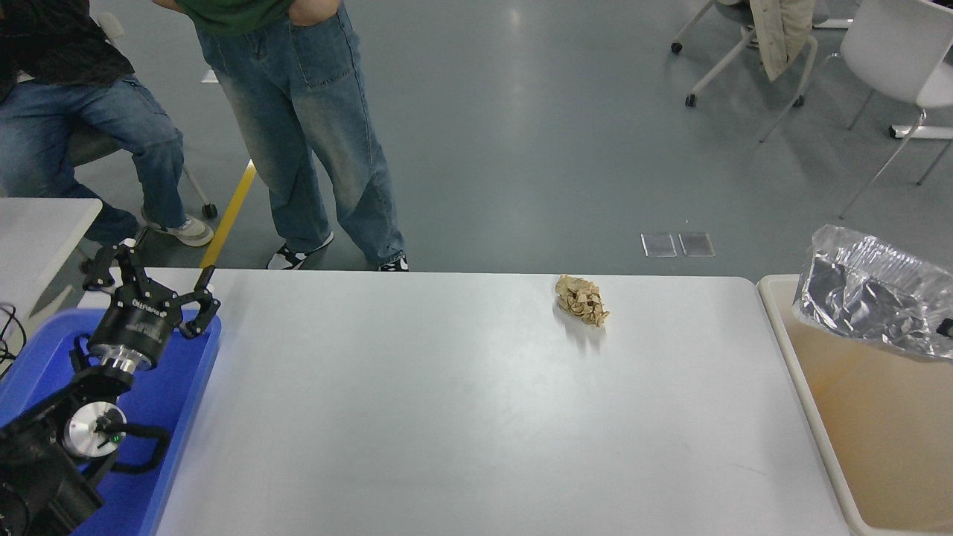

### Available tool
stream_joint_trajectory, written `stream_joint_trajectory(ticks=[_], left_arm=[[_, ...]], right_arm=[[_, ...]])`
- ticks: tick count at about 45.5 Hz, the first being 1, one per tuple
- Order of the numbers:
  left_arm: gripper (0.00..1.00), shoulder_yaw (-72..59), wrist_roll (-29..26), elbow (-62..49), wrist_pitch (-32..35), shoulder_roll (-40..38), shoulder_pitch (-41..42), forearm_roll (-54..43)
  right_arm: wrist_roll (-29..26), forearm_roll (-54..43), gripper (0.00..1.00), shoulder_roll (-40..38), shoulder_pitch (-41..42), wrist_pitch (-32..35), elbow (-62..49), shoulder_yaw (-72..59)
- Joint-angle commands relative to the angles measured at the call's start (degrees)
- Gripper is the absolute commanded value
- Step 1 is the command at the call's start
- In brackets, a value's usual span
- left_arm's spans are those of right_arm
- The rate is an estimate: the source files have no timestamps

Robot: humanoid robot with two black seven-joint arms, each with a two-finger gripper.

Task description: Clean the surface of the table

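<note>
A crumpled foil tray (871, 294) is held over the beige bin (878, 417) at the right edge; the right gripper's fingers cannot be made out. Release is judged next, then the brown paper wad (583, 299) on the desk (461, 417). The left gripper (149, 294), fingers apart, is parked.

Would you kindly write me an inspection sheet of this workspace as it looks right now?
Surface: white table surface, mostly bare.
Job's things: crumpled brown paper wad near the far edge.
Clutter: crumpled foil tray over the beige bin; blue tray at left.
Grippers: left gripper open, parked above the blue tray; right gripper barely in view, state unclear.
Cables: black cable at left edge.
Surroundings: two people, chairs, grey floor.
</note>
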Motion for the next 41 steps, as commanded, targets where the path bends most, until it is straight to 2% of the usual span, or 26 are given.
stream_joint_trajectory(ticks=[1, 10, 22, 28, 41], left_arm=[[1.00, 0.0, 0.0, 0.0, 0.0, 0.0, -0.1, 0.0], [1.00, 0.0, 0.0, 0.0, 0.0, 0.0, 0.0, 0.0], [1.00, -0.1, 0.0, 0.0, 0.0, 0.0, 0.0, 0.0], [1.00, 0.0, 0.0, 0.0, 0.0, 0.0, 0.0, 0.0], [1.00, 0.0, 0.0, 0.0, 0.0, 0.0, 0.0, 0.0]], right_arm=[[0.7, 7.0, 0.00, 13.0, -7.5, 0.1, -19.6, 0.1], [1.4, 9.9, 0.00, 23.7, -11.4, 1.1, -35.3, 0.0], [-0.1, 14.7, 0.00, 29.7, -13.5, 1.0, -44.4, -0.1], [-2.5, 17.3, 0.00, 30.3, -14.3, 0.6, -45.6, 0.1], [-8.2, 31.0, 0.00, 31.3, -16.0, -0.4, -45.7, 0.1]])
